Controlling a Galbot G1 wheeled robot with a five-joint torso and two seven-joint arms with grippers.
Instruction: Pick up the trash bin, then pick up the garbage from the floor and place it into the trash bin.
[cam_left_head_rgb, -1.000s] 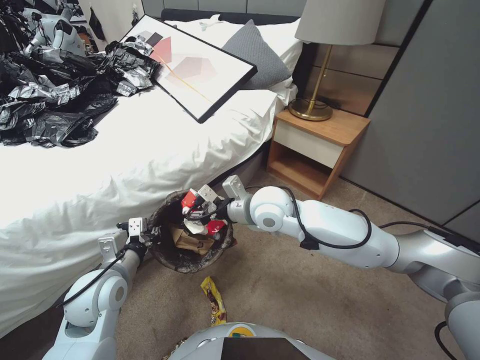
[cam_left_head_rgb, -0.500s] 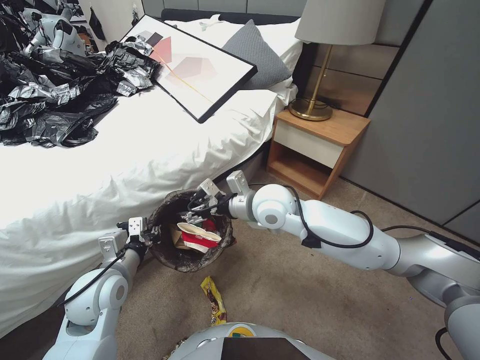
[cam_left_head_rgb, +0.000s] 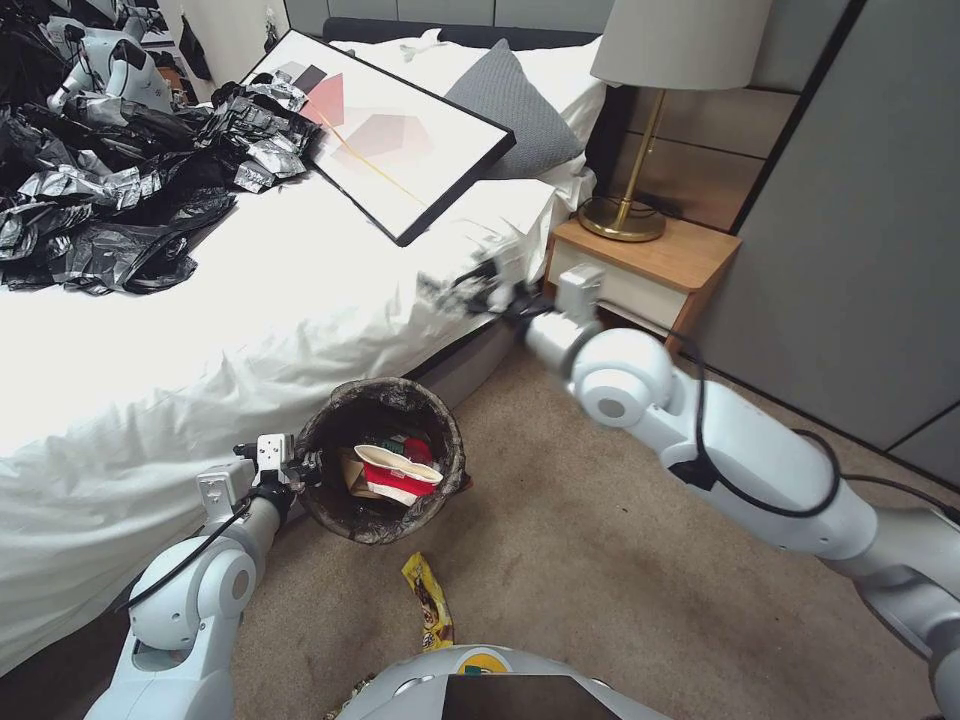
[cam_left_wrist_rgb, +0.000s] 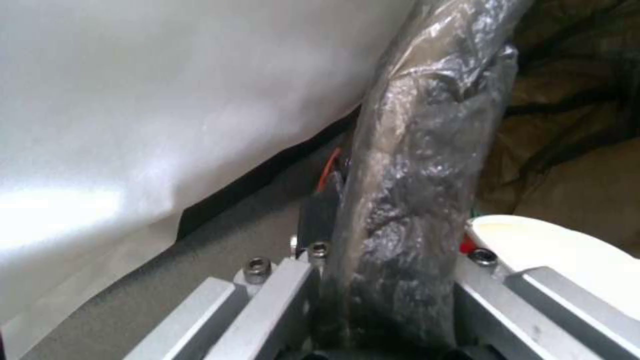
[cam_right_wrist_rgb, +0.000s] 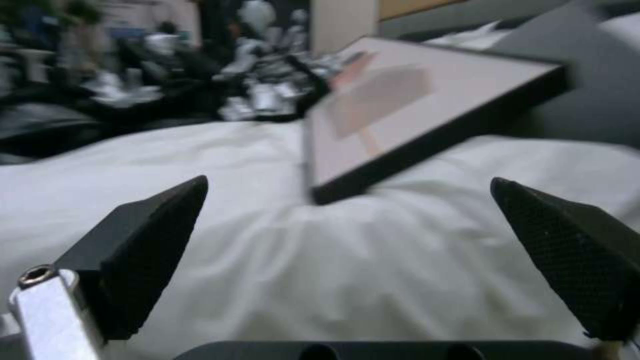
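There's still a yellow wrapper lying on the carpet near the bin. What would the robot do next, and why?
Probably swing the right gripper, open and empty over the bed, down to the yellow wrapper on the carpet. The red-and-white cup already lies in the trash bin, whose rim the left gripper clamps.

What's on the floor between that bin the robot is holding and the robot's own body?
A yellow-brown snack wrapper lies on the carpet there, just below the trash bin held at its rim by the left gripper. The head view shows it.
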